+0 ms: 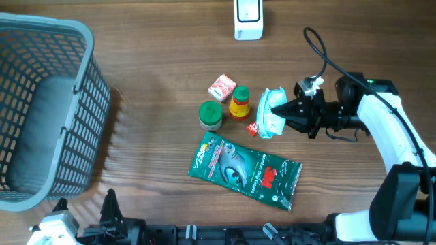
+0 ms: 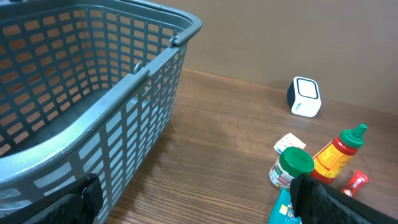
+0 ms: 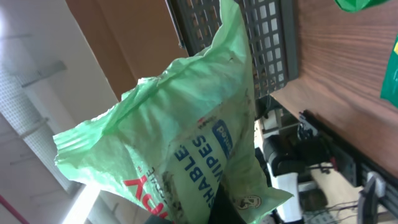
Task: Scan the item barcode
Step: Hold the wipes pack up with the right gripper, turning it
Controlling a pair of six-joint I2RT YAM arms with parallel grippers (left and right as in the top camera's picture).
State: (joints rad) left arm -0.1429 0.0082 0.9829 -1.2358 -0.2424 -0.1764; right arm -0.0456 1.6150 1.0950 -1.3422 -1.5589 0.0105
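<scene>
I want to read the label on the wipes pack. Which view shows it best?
The right wrist view: the wipes pack fills the frame and its print is legible. The overhead view shows it small and far off, held in the right gripper. The left wrist view does not show it.

— What can't you make out?
— In my wrist view the wipes pack (image 3: 186,143) covers the fingers of my right gripper (image 1: 283,110) but for a dark sliver. Its bottom runs off the picture and its lettering is cropped.
— Anything else?
— The basket (image 1: 41,41) is cut by the left edge, the scanner (image 1: 248,20) by the top. My left finger (image 2: 336,202) hides most of the green pouch (image 2: 282,211).
</scene>
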